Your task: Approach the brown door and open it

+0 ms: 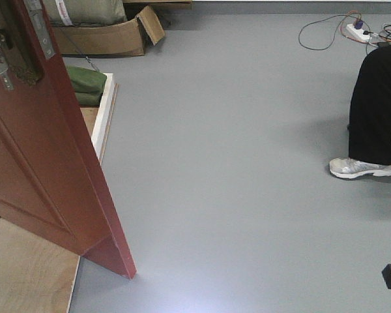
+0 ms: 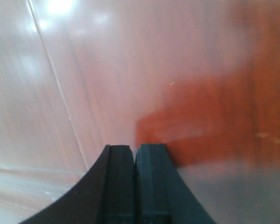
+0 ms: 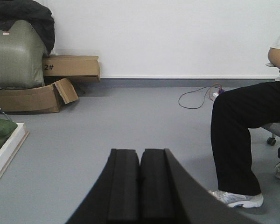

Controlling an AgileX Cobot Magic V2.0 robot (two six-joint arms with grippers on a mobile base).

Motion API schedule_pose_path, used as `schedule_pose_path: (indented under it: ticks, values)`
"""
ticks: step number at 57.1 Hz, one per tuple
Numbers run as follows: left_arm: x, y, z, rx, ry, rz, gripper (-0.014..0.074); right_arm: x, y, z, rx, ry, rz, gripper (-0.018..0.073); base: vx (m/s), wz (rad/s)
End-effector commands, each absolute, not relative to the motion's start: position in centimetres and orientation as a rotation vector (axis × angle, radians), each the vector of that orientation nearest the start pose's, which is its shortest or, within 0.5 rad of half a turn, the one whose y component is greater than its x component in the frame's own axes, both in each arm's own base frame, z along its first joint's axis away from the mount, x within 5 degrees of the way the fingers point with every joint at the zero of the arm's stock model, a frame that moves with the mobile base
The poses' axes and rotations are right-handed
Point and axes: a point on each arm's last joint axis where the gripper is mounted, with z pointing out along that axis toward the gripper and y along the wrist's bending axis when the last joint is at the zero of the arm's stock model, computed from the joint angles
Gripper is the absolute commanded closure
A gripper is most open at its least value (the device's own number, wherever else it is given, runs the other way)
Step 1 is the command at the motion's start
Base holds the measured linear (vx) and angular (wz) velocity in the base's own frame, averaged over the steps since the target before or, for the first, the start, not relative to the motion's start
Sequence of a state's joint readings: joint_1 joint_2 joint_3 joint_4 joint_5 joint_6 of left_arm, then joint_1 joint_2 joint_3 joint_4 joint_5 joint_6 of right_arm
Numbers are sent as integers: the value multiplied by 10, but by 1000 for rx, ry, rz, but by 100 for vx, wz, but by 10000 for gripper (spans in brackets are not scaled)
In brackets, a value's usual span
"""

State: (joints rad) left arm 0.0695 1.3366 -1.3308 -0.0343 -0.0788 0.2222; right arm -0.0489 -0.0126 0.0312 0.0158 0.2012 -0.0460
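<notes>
The brown door (image 1: 32, 163) stands swung open at the left of the front view, its free edge with a metal latch plate (image 1: 41, 29) facing me and keys hanging by a dark lock plate (image 1: 0, 62). In the left wrist view the door's glossy reddish panel (image 2: 130, 70) fills the picture right in front of my left gripper (image 2: 134, 148), which is shut with nothing between its fingers; whether the tips touch the wood I cannot tell. My right gripper (image 3: 140, 151) is shut and empty, pointing across the grey floor. Only a small black part of my right arm shows in the front view.
A seated person's leg (image 1: 375, 111) and white shoe (image 1: 363, 167) are at the right. Cardboard boxes (image 1: 111, 32), a green bag (image 1: 88, 85) and a white beam (image 1: 104, 114) lie behind the door. Cables and a power strip (image 1: 358, 29) sit at the far right. A wooden floor (image 1: 26, 274) lies beneath the door.
</notes>
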Motion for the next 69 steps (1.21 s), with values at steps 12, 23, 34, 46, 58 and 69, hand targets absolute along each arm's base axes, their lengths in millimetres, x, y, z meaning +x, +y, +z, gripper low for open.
schedule_pose_path:
  ticks: [12, 23, 34, 46, 58, 69]
  values:
    - [297, 19, 489, 72, 1277, 214, 603, 56, -3, 191, 9, 1618, -73, 559, 11, 1]
    - [297, 19, 489, 72, 1277, 214, 603, 56, -3, 191, 9, 1618, -73, 559, 11, -1]
    - [297, 19, 489, 72, 1277, 214, 603, 56, -3, 191, 9, 1618, -73, 559, 11, -1]
    - [297, 19, 489, 72, 1277, 214, 603, 56, -3, 191, 9, 1618, -73, 559, 12, -1]
    - [297, 19, 489, 72, 1277, 214, 603, 56, -3, 191, 9, 1618, -73, 559, 14, 0]
    - [297, 19, 489, 72, 1277, 214, 603, 56, -3, 191, 9, 1618, -73, 559, 16, 1]
